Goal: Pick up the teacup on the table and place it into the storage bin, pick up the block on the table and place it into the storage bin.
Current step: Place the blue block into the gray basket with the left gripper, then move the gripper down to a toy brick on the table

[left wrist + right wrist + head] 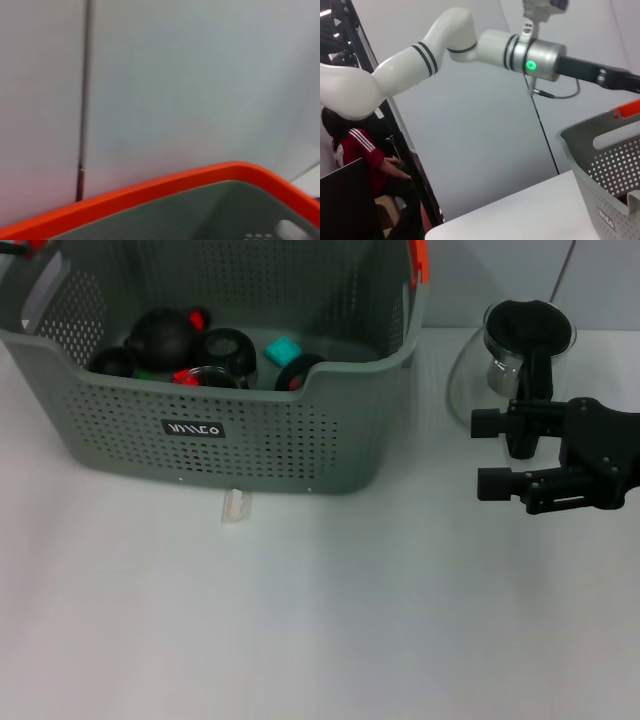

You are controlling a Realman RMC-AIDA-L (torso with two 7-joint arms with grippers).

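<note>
The storage bin (240, 445) stands at the back left of the table, and its grey perforated wall (612, 172) also shows in the right wrist view. A teal block (283, 350) lies inside it among several black round vessels (225, 348) and small red pieces. Which of those is the teacup I cannot tell. My right gripper (478, 453) hovers open and empty over the table to the right of the bin, fingers pointing towards it. My left arm (470, 45) reaches above the bin's orange handle (150, 192); its gripper is out of view.
A glass pitcher with a black lid (525, 325) stands at the back right, just behind my right gripper. A small clear plastic piece (232, 506) lies on the white table in front of the bin. A person in red (350, 150) sits beyond the table.
</note>
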